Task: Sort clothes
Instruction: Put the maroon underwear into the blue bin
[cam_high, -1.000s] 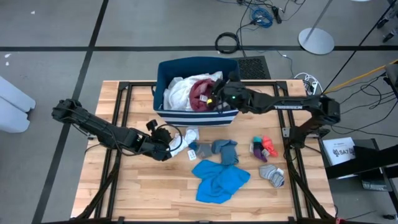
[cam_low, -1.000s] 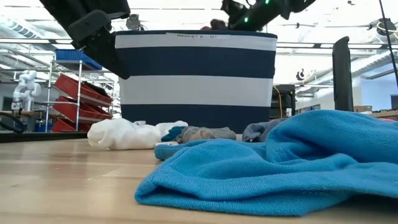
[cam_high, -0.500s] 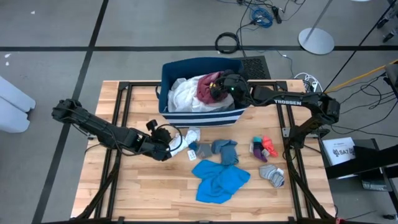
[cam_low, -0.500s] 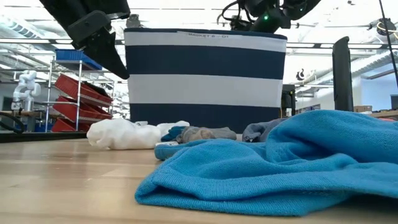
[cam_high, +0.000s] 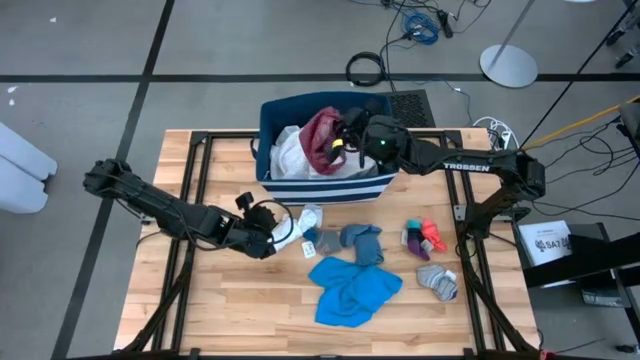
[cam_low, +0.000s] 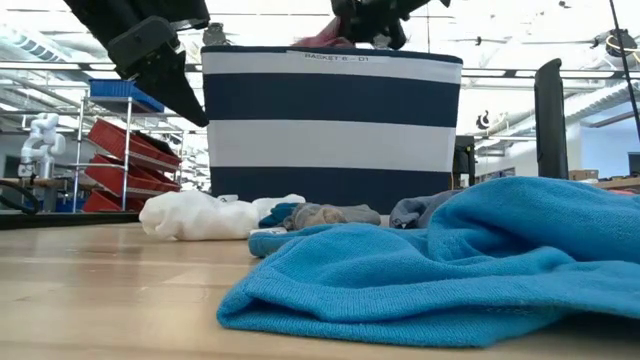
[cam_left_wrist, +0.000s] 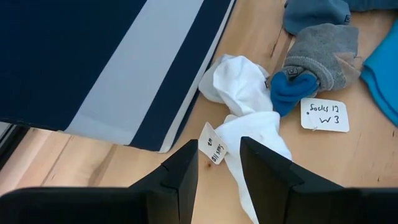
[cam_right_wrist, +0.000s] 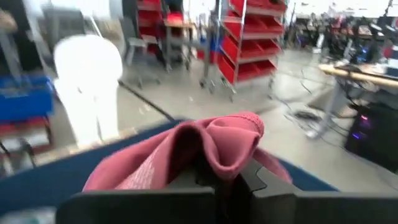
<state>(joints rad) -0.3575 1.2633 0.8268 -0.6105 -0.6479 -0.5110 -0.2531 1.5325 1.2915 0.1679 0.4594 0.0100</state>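
Note:
My right gripper (cam_high: 345, 138) is over the navy striped bin (cam_high: 320, 188), shut on a maroon garment (cam_high: 322, 135) raised above the bin's rim; it also shows in the low view (cam_low: 322, 38). A white garment (cam_high: 292, 152) lies in the bin. My left gripper (cam_high: 282, 230) is open, low over the table by a white sock (cam_left_wrist: 249, 99) with a paper tag, its fingers on either side of the sock's near end. A bright blue garment (cam_high: 352, 288), grey socks (cam_high: 437, 281), a grey-blue sock (cam_high: 362, 240) and a red piece (cam_high: 432, 236) lie on the table. My right gripper pinches a bunched fold of the maroon garment (cam_right_wrist: 217, 146) between its two fingers. The fold stands up over the fingertips and the rest trails down into the bin (cam_high: 318, 150). The gripper comes from the table's right side, over the bin's rim.
The bin stands at the table's far middle. A tagged grey and blue sock pair (cam_left_wrist: 311, 62) lies just beyond the white sock. Black frame rails (cam_high: 195, 200) run along both table sides. There is bare wood at the near left (cam_high: 240, 310).
My right gripper has risen out of the bin and gone toward the table's left, drawing the maroon garment up above the rim. The bin has slid a little toward the table's right edge.

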